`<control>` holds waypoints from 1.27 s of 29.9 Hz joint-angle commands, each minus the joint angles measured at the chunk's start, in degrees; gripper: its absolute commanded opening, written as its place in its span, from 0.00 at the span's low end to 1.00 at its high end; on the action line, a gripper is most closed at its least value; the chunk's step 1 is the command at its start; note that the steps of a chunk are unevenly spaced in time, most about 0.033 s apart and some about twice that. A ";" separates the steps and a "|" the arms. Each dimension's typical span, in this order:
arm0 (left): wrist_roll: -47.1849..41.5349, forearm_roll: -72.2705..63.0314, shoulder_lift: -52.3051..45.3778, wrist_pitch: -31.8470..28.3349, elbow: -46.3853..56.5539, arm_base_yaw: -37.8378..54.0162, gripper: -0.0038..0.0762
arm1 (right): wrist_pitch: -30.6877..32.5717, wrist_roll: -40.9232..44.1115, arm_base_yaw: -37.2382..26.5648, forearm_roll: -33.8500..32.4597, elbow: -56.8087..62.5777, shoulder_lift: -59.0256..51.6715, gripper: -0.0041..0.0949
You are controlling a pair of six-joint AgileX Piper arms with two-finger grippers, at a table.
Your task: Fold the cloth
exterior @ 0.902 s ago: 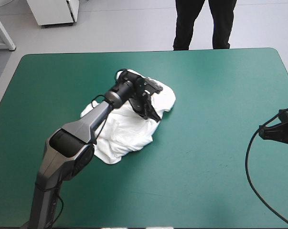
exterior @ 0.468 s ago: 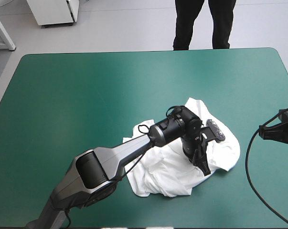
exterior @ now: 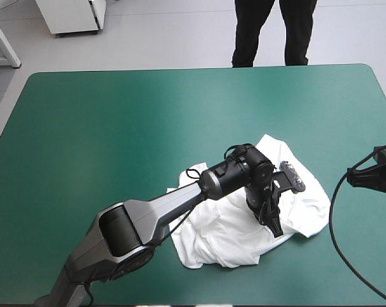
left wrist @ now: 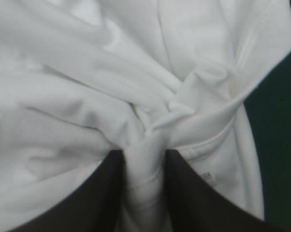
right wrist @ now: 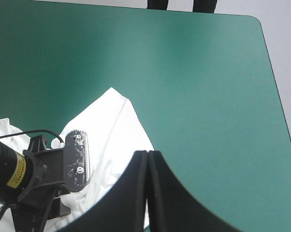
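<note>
Writing: one yellow label [right wrist: 15, 171] on the left arm's wrist, seen from the right wrist view. I can make out dark print on it, but it's too small for me to read.
T-shirt [exterior: 231, 230] spot: I've got it lying on the bench [exterior: 103, 128], right of the middle and toward the near edge, well clear of every edge.
Long axis: the heap runs roughly along the bench's length, its right end a little nearer the far edge than its left. One pointed corner aims at the far edge.
Shape: a crumpled heap, not flat, with layers bunched and lapped over one another.
Fabric: white, soft and thin, with deep rounded creases fanning out from the gather. A stitched hem [left wrist: 251, 43] curves along the side next to bare cover.
Left end effector [exterior: 274, 225]: down on the heap's right half, opening around a gathered rope of T-shirt. In its own wrist view the black fingers [left wrist: 97, 193] are partly open, with a narrow twisted column of cloth between them.
Right end effector [right wrist: 147, 153]: pressed together, the two fingers meeting in one pointed arch, holding nothing. It hangs by the bench's right edge, apart from the T-shirt, which lies ahead of it.
Bench cover: teal-green, smooth and matte, corners rounded.
</note>
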 commanded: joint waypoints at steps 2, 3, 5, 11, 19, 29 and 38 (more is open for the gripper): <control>-2.81 1.93 -8.96 3.21 -1.85 0.13 0.63 | -0.10 -0.43 0.00 -0.19 -1.57 0.38 0.02; -4.39 2.86 -9.99 3.21 -1.85 0.13 0.66 | -0.10 -0.43 0.00 -0.05 -1.57 0.38 0.02; -7.44 5.53 -12.80 3.31 -1.85 0.13 0.67 | -0.10 -0.43 0.00 -0.05 -1.57 0.38 0.02; -13.63 11.88 -21.62 3.29 -1.85 2.26 0.66 | -0.10 -0.43 0.00 -0.05 -1.57 0.38 0.02; -14.10 11.88 -32.55 3.43 6.56 14.62 0.58 | -0.10 -0.43 0.00 -0.16 -1.57 0.38 0.02; -15.63 8.15 -45.09 3.31 31.64 27.44 0.58 | -0.10 -0.43 0.00 0.08 -1.57 0.38 0.02; -18.09 9.04 -40.21 2.36 36.16 27.59 0.58 | -0.10 0.40 0.00 0.70 -1.57 0.38 0.02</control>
